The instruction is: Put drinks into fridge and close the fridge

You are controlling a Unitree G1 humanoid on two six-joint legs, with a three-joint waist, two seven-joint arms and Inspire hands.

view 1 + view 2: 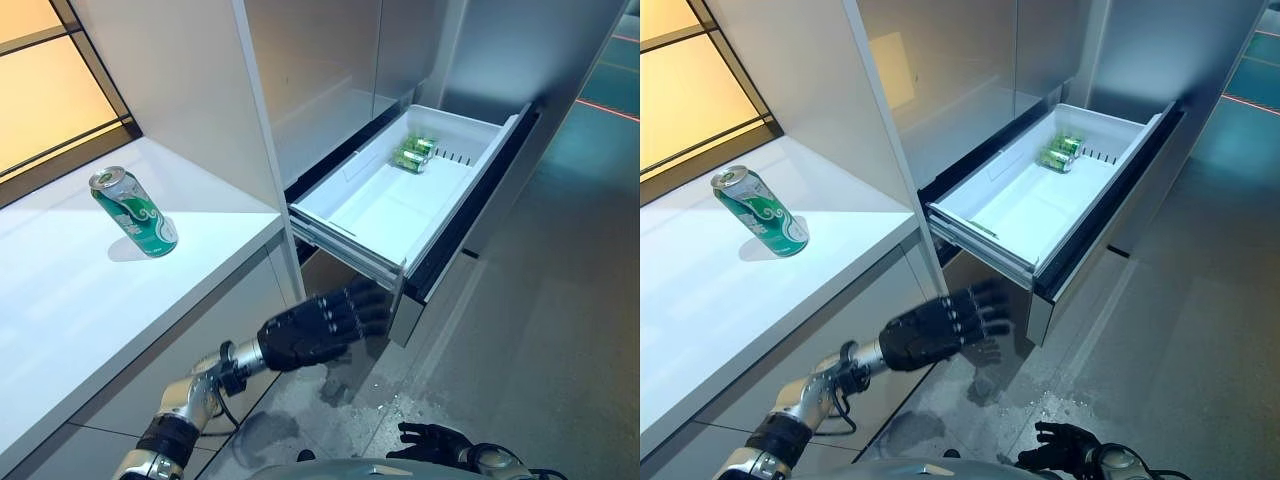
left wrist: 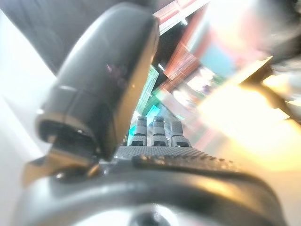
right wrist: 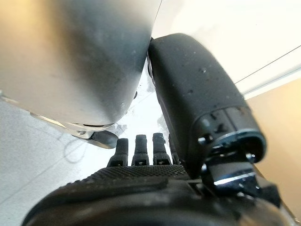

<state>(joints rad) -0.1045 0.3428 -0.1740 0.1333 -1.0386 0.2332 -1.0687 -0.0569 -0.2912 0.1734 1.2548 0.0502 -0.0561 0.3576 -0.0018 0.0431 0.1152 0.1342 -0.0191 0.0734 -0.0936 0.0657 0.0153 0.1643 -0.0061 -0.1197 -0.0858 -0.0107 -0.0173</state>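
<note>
A green drink can (image 1: 135, 213) stands upright on the white counter (image 1: 60, 290) at the left. The fridge's white drawer (image 1: 400, 205) is pulled out, with two green cans (image 1: 413, 153) lying at its far end. My left hand (image 1: 310, 328) is below the drawer's near corner, fingers straight and relaxed, holding nothing. In its wrist view the thumb (image 2: 106, 80) and fingers (image 2: 157, 132) stick out freely. My right hand (image 1: 432, 442) hangs low over the floor, fingers relaxed, empty.
The fridge's steel front (image 1: 520, 60) rises behind the drawer. A white upright panel (image 1: 190, 80) stands between counter and fridge. Grey floor (image 1: 560, 330) spreads to the right, with a wet-looking patch (image 1: 350, 420) beneath the drawer.
</note>
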